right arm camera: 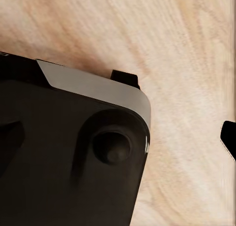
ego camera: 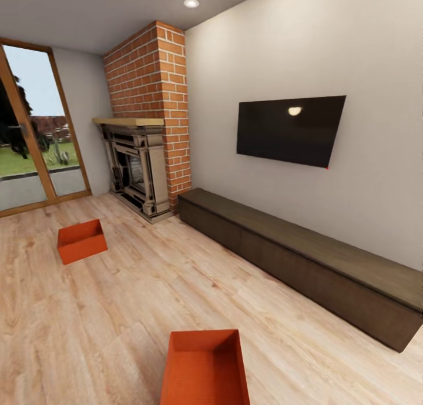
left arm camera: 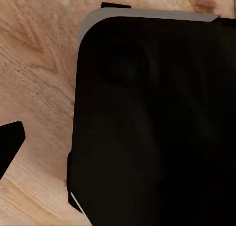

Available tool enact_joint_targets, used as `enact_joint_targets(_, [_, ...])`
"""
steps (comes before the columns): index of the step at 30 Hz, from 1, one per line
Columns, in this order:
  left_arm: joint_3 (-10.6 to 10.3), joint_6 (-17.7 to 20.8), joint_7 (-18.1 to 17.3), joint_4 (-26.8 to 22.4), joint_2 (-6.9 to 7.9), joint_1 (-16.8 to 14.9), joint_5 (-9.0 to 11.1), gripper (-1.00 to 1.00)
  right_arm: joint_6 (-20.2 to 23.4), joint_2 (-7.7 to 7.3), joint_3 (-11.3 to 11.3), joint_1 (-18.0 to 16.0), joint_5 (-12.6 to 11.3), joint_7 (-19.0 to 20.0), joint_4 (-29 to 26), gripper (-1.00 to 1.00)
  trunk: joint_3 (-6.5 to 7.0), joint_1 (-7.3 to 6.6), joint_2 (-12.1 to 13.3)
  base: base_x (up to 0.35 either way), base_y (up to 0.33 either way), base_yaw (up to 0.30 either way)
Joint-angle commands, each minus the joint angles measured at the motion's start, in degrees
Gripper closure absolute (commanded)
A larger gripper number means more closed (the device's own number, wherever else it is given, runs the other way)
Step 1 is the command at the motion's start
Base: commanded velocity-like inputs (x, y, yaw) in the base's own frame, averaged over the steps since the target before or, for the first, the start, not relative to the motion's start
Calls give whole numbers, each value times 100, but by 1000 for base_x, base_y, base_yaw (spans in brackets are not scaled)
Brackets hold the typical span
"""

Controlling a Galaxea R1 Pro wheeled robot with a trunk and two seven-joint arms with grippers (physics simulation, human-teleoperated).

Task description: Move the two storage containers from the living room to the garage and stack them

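Two orange-red storage containers rest on the light wood-plank floor of the living room. One container (ego camera: 204,367) lies close in front of me at the bottom of the head view, open top up and empty. The other container (ego camera: 81,240) sits farther off to the left, near the glass doors. In the left wrist view a dark tip (left arm camera: 10,145) pokes in at the picture's edge over the planks, and the right wrist view has a similar dark tip (right arm camera: 229,140). Neither view lets me read how the jaws stand.
A brick fireplace (ego camera: 141,170) stands at the back. A long dark low cabinet (ego camera: 305,258) runs along the right wall under a dark TV (ego camera: 291,130). Glass doors (ego camera: 29,134) are at the far left. My dark base (left arm camera: 157,123) (right arm camera: 64,157) looms in both wrist views.
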Motion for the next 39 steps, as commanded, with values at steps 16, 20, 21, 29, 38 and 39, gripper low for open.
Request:
enact_joint_targets(16, [0,-22,-3,3,0,-2,52,-100,-23,4,40,-4,-67,-9,11,-100,-6,0,-3,9,-14,-61])
enact_joint_targets(20, [0,-23,-3,3,0,-2,52,-100,-23,4,40,-4,-73,-9,11,-100,-6,0,-3,0,0,-72])
enact_joint_targets(21, [0,-23,-3,3,0,-2,52,-100,-23,4,40,-4,-74,-9,11,-100,-6,0,-3,0,0,-31])
enact_joint_targets(29, [5,-21,-3,3,0,-2,52,-100,-23,4,39,-4,-74,-9,11,-100,-6,0,-3,0,71,-8])
enact_joint_targets(38, [6,-22,-3,3,0,-2,52,-100,-23,4,39,-4,-67,-9,11,-100,-6,0,-3,0,40,0])
enact_joint_targets(39, [6,-21,-3,3,0,-2,52,-100,-23,4,39,-4,-67,-9,11,-100,-6,0,-3,0,5,0])
